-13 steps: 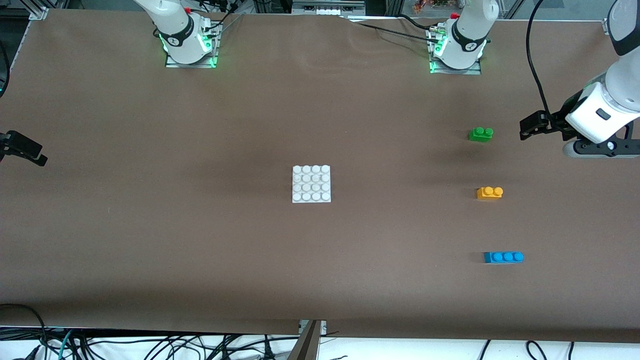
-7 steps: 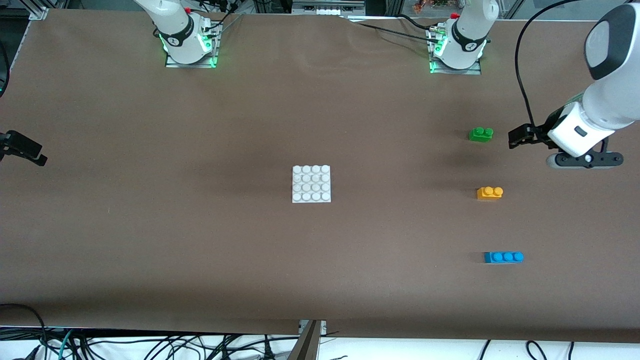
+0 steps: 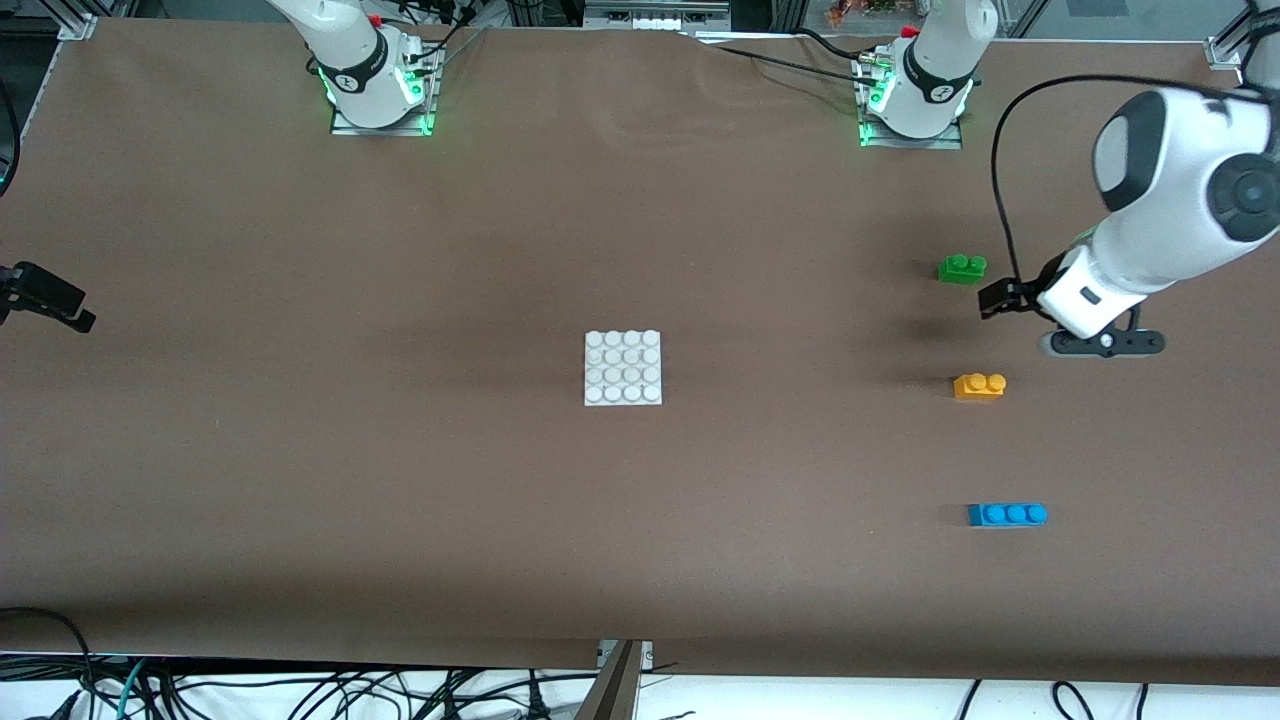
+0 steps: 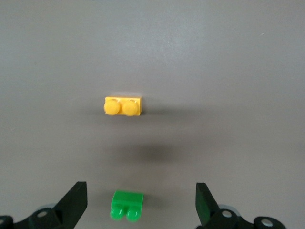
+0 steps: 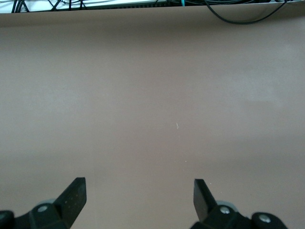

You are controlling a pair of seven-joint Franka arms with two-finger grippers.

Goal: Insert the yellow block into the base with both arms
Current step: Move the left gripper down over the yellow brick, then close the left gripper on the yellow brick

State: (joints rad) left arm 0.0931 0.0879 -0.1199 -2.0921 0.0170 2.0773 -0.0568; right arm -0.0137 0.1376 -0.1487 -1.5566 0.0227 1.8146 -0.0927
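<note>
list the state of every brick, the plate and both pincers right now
yellow block: loose on the table, studs up, not gripped
base: flat on the table, no brick on it
green brick: loose on the table, untouched
blue brick: loose on the table, untouched
left pincer: open, empty, up between green brick and yellow block
right pincer: open, empty, waiting at its table end

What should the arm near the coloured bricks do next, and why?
Probably carry the left gripper on toward the yellow block and lower over it. Its jaws are open and empty, up between the green brick and the block, which lies untouched, apart from the base. The right gripper waits, open, at the table's edge.
</note>
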